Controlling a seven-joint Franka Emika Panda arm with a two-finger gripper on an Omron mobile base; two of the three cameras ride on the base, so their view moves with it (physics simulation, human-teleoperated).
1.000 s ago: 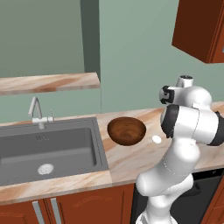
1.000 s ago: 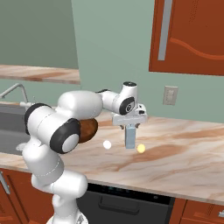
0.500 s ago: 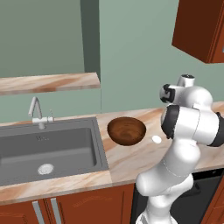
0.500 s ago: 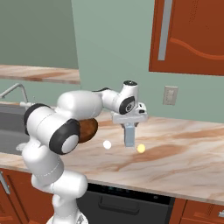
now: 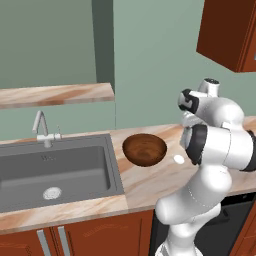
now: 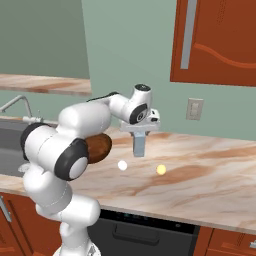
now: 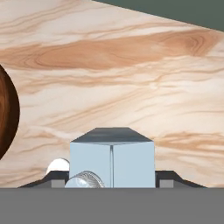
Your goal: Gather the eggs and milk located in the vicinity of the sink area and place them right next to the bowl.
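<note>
Milk point(image 6: 139, 145): pale blue-grey carton, hanging upright from my gripper point(image 6: 139, 134), clear above the counter point(image 6: 210, 175), toward its back edge and just right of the bowl.
Gripper state: fingers clamped on the carton's gabled top; in the hand view the carton point(image 7: 112, 157) sits squarely between the two dark tips.
Why held so: gripping at the top keeps the carton vertical, so I judge it can be lowered onto its flat base without tipping.
Bowl point(image 5: 145, 149): dark reddish-brown wood, on the counter between the sink and my arm; its rim curves in at the left edge of the hand view point(image 7: 8, 113).
Egg point(image 6: 122, 165): small white oval, resting on the counter just right of the bowl, nearer the front edge than the carton.
Sink point(image 5: 55, 172): grey basin with faucet, at the counter's left end, well apart from the carton.
Other egg: small, yellow-orange, on the counter right of the white egg.
Step in hand: by my judgement, carrying the milk toward the bowl; white egg already looks placed.
</note>
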